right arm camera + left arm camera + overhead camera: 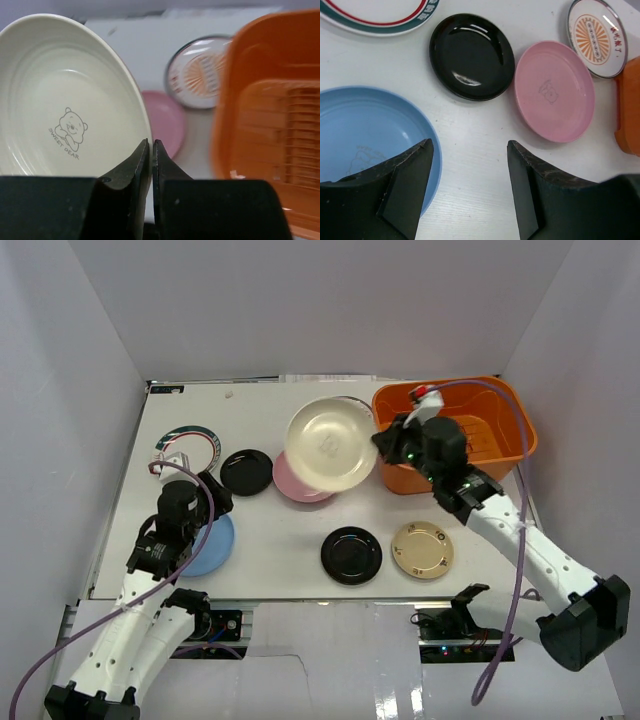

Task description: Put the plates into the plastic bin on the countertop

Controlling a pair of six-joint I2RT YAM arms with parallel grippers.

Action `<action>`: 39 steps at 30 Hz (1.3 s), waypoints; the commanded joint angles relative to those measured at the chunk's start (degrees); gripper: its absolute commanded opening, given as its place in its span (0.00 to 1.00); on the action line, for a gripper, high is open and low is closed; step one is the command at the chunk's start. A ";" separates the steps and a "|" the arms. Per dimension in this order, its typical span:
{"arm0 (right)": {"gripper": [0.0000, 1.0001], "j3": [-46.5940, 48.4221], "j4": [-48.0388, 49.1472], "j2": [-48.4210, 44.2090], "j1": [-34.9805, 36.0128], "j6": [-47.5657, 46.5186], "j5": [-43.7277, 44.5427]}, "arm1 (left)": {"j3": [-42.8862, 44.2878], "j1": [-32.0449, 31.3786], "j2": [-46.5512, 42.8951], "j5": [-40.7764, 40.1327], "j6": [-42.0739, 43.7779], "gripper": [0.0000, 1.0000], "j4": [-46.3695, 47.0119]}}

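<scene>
The right claw (151,146) pinches a glossy ridged round cream plate (65,100) at nine o'clock of the slotted orange plastic tub (235,105), while the left claw (470,146) gapes over a smooth light-blue round plate (365,125).

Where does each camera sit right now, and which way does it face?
Top external: above and behind, looking down on the countertop; left arm and right arm show.
Left wrist: on the left arm, looking down past open left fingers at the light blue plate.
Right wrist: on the right arm, looking along right fingers shut on the cream plate, plastic bin beside.
Shared: both wrist views show the pink plate.
</scene>
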 commanded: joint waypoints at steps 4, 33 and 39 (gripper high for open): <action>0.08 5.58 -4.31 -0.67 -20.56 -5.67 12.75 | 1.61 0.17 3.05 -2.28 -6.37 0.72 -6.48; 0.57 13.75 -5.36 24.84 -32.64 -10.86 19.18 | -6.92 0.17 14.92 -4.73 -17.80 0.70 -2.17; 0.56 8.77 -1.51 11.06 -24.33 -12.60 7.52 | -7.18 0.17 18.96 -5.79 -18.42 0.68 -0.24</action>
